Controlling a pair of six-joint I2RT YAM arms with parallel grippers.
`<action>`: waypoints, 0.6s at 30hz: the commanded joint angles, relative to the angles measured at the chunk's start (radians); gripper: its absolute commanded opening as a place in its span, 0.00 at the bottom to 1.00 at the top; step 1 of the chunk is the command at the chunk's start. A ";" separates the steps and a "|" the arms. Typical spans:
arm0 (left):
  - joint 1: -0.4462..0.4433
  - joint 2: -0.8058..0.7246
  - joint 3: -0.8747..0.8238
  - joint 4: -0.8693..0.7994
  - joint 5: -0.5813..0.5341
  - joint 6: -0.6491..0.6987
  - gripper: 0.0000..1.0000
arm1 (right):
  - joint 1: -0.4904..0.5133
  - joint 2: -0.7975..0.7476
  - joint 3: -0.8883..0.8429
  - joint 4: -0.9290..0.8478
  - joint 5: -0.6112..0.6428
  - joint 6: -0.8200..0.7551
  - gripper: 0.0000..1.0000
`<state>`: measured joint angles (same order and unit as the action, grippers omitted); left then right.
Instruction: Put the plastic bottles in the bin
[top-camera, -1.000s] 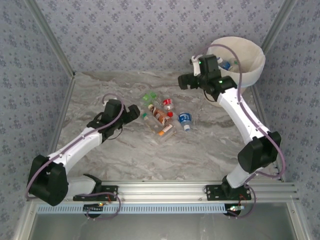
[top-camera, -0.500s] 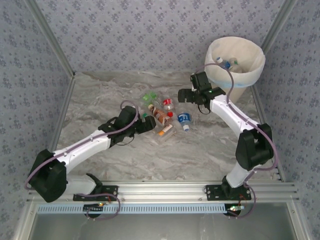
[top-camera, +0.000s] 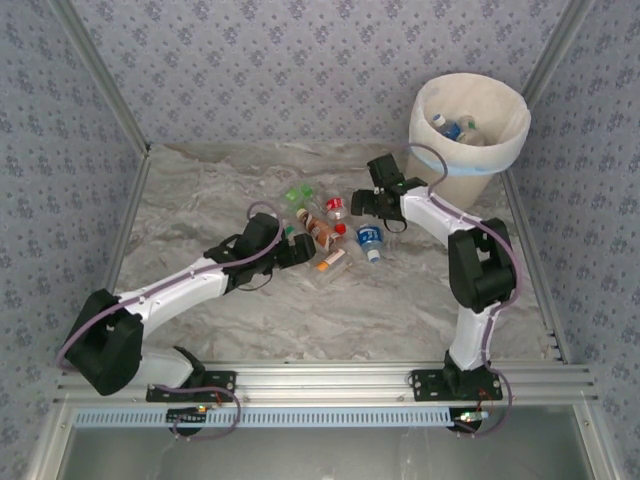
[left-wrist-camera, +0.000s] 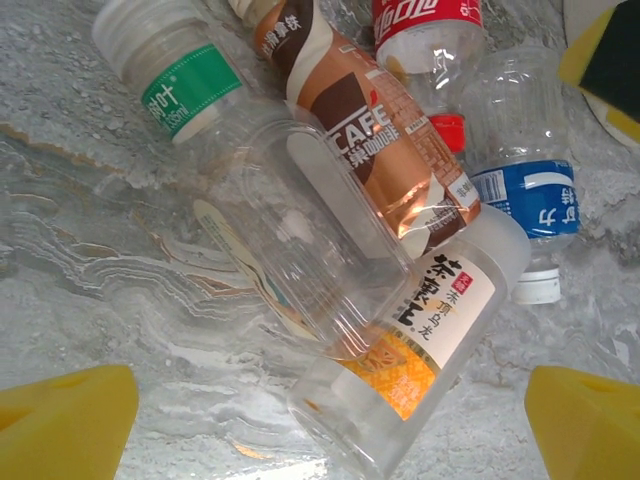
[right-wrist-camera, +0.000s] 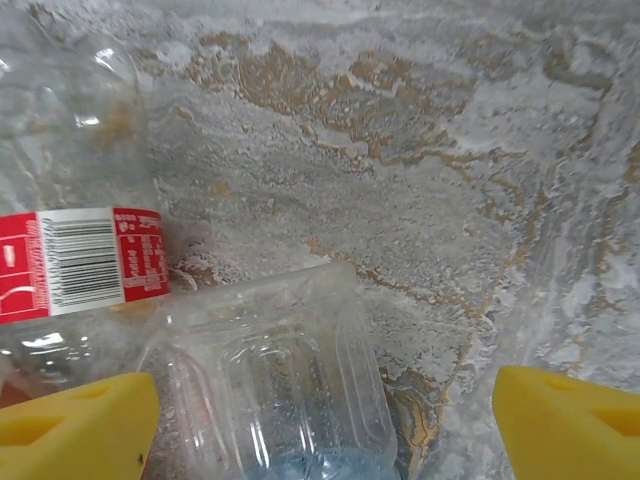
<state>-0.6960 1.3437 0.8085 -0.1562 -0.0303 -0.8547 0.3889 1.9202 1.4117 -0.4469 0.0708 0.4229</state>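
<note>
Grey-veined marble table (top-camera: 200, 190) between patterned walls (top-camera: 300, 60). Plastic bottles (top-camera: 325, 235) lie heaped at centre, with more in the bin (top-camera: 505, 140) at upper right. The left gripper (top-camera: 298, 250) and right gripper (top-camera: 358, 203) flank the heap, both spread wide. The left wrist view resolves a brown coffee label (left-wrist-camera: 370, 130).

Clear bottle (right-wrist-camera: 275, 390) (lower end cropped)

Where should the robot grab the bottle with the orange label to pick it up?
Probably from straight above, pinching across its round body near the lower end in the left wrist view. The orange-label bottle lies on its side there with table on both sides; a clear bottle and the brown coffee bottle crowd its other end.
</note>
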 joint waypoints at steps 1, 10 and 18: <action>-0.003 -0.022 0.000 -0.015 -0.079 -0.002 0.99 | 0.006 0.042 0.022 -0.010 -0.033 0.003 0.87; -0.004 -0.008 0.000 0.008 -0.180 -0.094 0.99 | 0.014 0.126 0.025 0.006 -0.087 -0.009 0.86; 0.004 0.009 0.027 -0.015 -0.198 -0.084 0.99 | 0.025 0.138 0.026 0.014 -0.022 0.008 0.74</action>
<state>-0.6956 1.3441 0.8085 -0.1596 -0.2024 -0.9337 0.4049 2.0457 1.4231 -0.4294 0.0181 0.4229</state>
